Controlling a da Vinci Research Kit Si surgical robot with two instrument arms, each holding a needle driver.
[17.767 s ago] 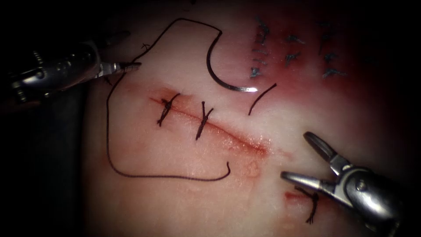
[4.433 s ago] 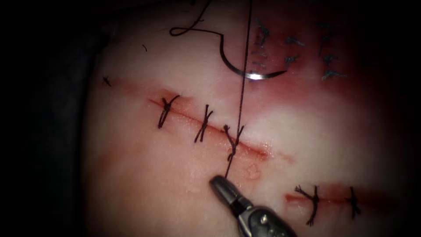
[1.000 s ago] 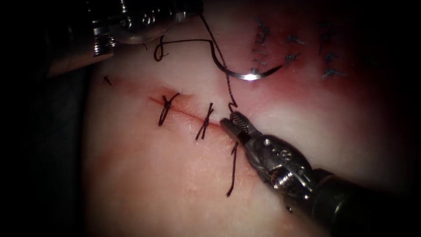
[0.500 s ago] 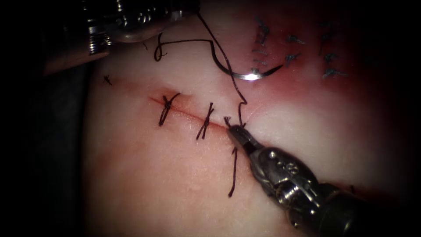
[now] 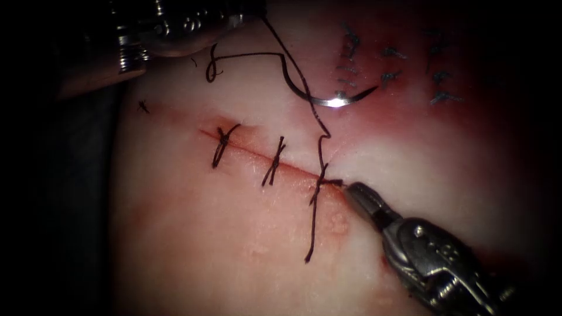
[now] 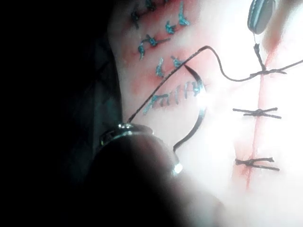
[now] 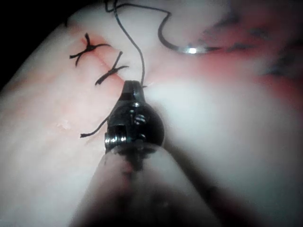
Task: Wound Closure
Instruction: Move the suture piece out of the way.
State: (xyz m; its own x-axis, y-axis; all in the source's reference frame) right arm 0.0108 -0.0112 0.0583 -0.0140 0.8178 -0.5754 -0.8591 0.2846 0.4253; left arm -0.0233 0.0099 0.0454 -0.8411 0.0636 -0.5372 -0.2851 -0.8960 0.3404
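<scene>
1. Right arm's tool (image 5: 346, 188): its closed jaws pinch a short stub of thread at the third knot (image 5: 321, 182), on the cut (image 5: 252, 153); the tip lies just right of the knot and close above the tissue (image 5: 193, 246).
2. Left arm's tool (image 5: 175, 23): it is seen at the upper left, and the long thread (image 5: 293, 58) runs up to it. Whether its jaws are parted or closed cannot be told, nor whether they grip that strand.
3. Needle (image 5: 328, 99): it lies free on the tissue, well above the cut, held by neither tool and not in the tissue; the thread crosses over its curve.
4. Two finished stitches (image 5: 222, 143) sit left of the third knot, whose tail (image 5: 312, 234) hangs below the cut.
5. Risk, as a judgement: the grip is on a very short stub, so a strong pull may slip it from the jaws, fray it, or lift the knot and tear the cut's edge.
6. Risk: tension on the long strand may drag the loose needle across the tissue or snag on its curve.
7. Risk: the tip, so near the surface, may gouge the tissue.
</scene>
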